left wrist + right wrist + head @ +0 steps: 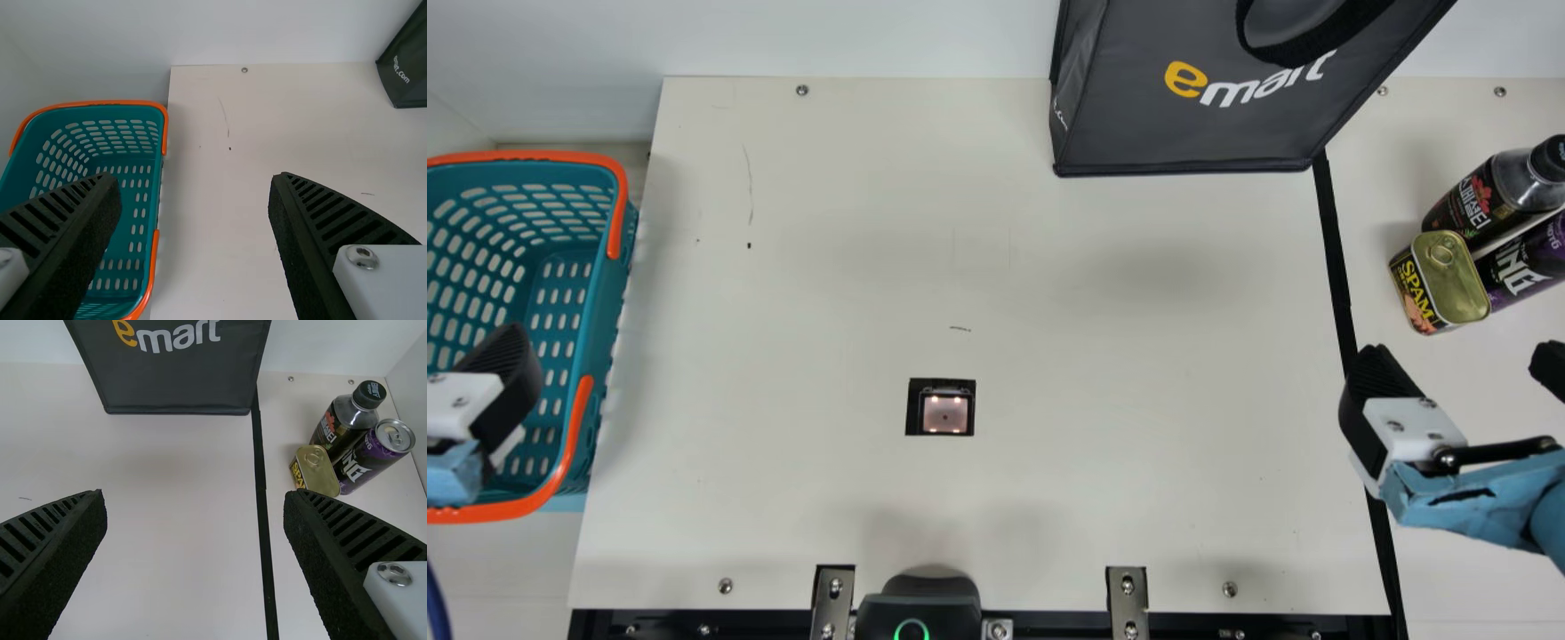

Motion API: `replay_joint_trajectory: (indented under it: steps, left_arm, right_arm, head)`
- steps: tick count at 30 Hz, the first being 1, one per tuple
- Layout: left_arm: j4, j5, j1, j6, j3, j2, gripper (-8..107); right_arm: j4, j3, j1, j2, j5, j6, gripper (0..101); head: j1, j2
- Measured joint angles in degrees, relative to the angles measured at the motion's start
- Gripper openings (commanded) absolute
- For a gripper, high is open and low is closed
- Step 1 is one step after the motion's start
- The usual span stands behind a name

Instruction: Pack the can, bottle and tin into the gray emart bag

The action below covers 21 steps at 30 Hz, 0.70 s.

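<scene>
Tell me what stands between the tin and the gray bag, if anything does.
Nothing raised is visible there; only a black strip, lying flat, crosses the table between the tin and the bag. The bottle and can are beside the tin, off that path.

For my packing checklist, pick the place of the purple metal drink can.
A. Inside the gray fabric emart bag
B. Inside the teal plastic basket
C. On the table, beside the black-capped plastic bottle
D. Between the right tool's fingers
C: the can is on the table beside the bottle, with the gold-lidded rectangular tin close by.
</scene>
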Motion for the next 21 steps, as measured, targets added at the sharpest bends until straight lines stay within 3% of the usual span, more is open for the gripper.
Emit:
replay_joint_trajectory:
  steps: [4, 16, 21]
  left_arm:
    - [0.0, 0.0, 0.0, 0.0, 0.0, 0.0, 90]
    - [0.0, 0.0, 0.0, 0.0, 0.0, 0.0, 90]
    - [0.0, 0.0, 0.0, 0.0, 0.0, 0.0, 90]
  right_arm:
    - [0.0, 0.0, 0.0, 0.0, 0.0, 0.0, 91]
    - [0.0, 0.0, 0.0, 0.0, 0.0, 0.0, 91]
    - [0.0, 0.0, 0.0, 0.0, 0.0, 0.0, 91]
  head:
    - [-1.6, -2.6]
    - [-16.7, -17.4]
    - [-17.1, -18.3]
